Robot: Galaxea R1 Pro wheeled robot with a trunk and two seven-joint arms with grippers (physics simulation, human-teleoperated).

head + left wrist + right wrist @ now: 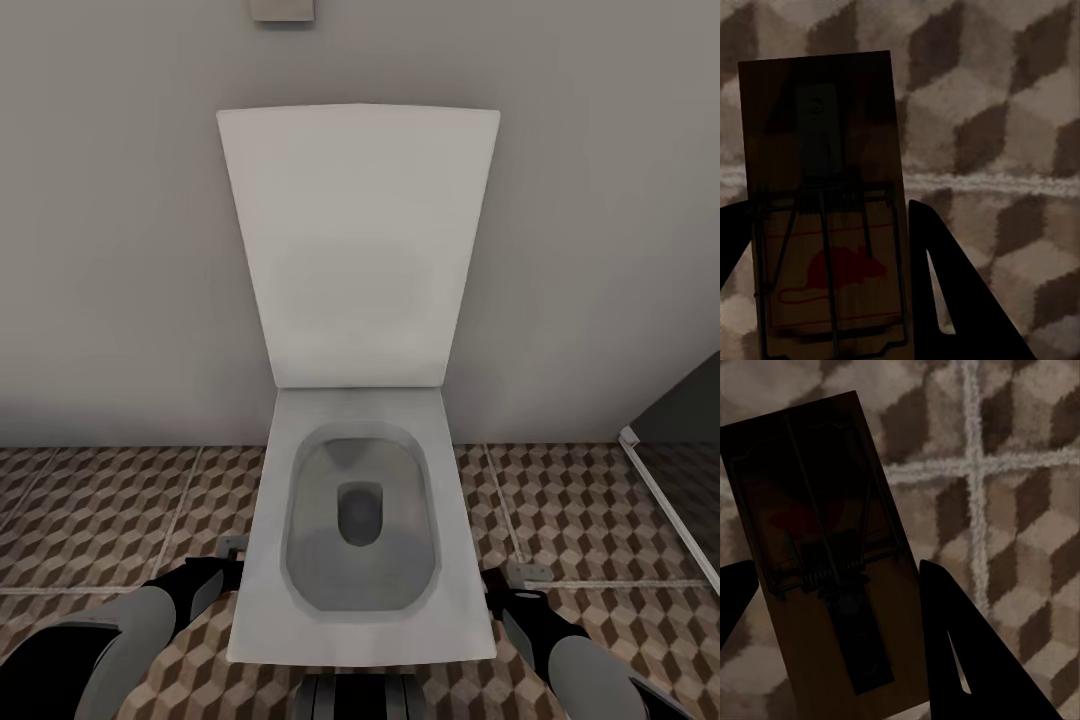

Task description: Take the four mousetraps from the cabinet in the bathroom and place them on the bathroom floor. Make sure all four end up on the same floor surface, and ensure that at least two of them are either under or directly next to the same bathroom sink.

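Left tool (825, 247) grips mousetrap (825, 195), red mouse print; right tool (832, 607) grips second mousetrap (817, 547)

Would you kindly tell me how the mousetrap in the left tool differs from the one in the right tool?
The left mousetrap shows a clear red mouse print, lit at its near end; the right mousetrap is darker, its red mark barely visible. In the left wrist view the printed end sits nearest the camera; in the right wrist view the plain end does. Shared: each is a tan board with dark wire, held between dark fingers above the cube-patterned floor.
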